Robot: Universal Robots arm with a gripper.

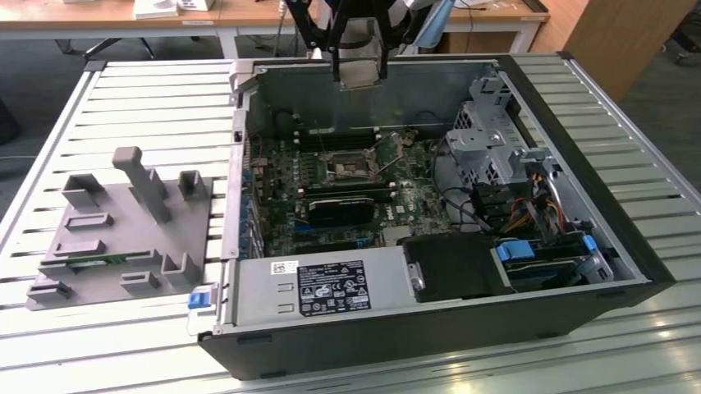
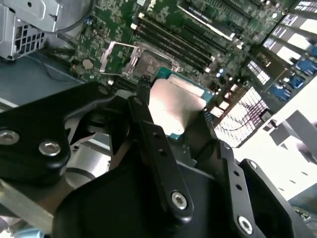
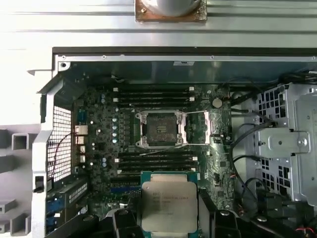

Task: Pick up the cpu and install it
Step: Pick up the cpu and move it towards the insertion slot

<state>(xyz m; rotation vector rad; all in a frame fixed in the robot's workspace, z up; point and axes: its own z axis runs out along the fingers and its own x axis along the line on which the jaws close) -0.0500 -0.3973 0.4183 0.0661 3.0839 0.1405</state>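
Pinching the cpu [image 3: 168, 206] by opposite edges, the fingers [image 3: 123, 223] are hovering top-centre in the exterior view, with the open socket [image 1: 353, 168] mid-frame below.

The cpu [image 3: 168, 206], clamped in the gripper [image 3: 171, 220], is cut off by the frame edge in the first wrist view, as are most of the finger bodies. In the second wrist view a black finger [image 2: 148, 124] hides one side of the chip. In the exterior view the arm [image 1: 359, 49] is cropped above the case's far wall, and what it carries is too small to tell.
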